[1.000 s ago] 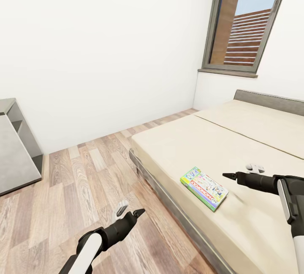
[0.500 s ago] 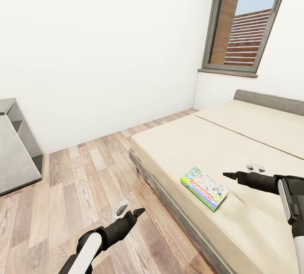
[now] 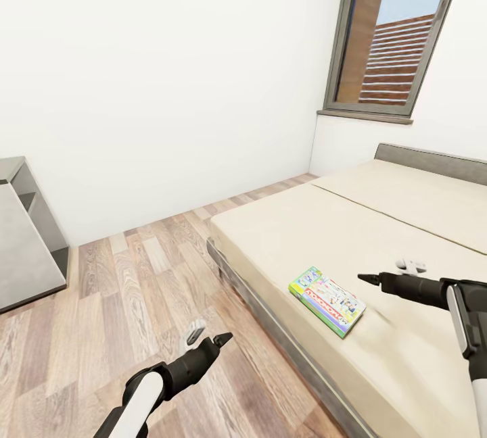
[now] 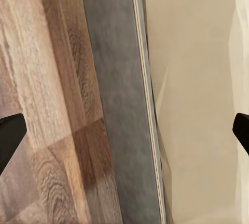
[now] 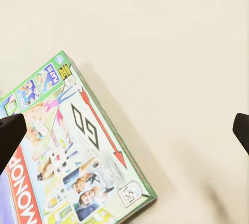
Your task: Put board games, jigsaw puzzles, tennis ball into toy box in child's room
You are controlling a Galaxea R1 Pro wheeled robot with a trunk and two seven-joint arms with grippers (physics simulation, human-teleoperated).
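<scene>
Since a second ago: right gripper (image 3: 385,274) and its arm shifted very slightly toward the robot's right and down; all else unchanged, camera steady. Item, board game (image 3: 327,300): one flat green-edged illustrated box with a red title band, lying face up on the beige mattress of the bed (image 3: 379,222), near the mattress edge closest to the floor, untouched by either gripper. In the right wrist view the same board game (image 5: 72,162) shows a large "GO" arrow and part of a red band with white letters, flat on the cream mattress. Item, right gripper: held over the mattress just beside the box, on the headboard side of it, not in contact; its two dark fingertips sit at opposite edges of the wrist view, well separated, nothing between them. Item, left gripper (image 3: 210,335): held over the wood-plank floor (image 3: 135,276) next to the bed's dark grey frame (image 4: 122,130), fingers likewise spread wide, empty. Fixtures: white walls; tall dark-framed window (image 3: 392,32) above the low grey headboard (image 3: 433,161); a grey cabinet (image 3: 24,235) at the far left of the head view.
</scene>
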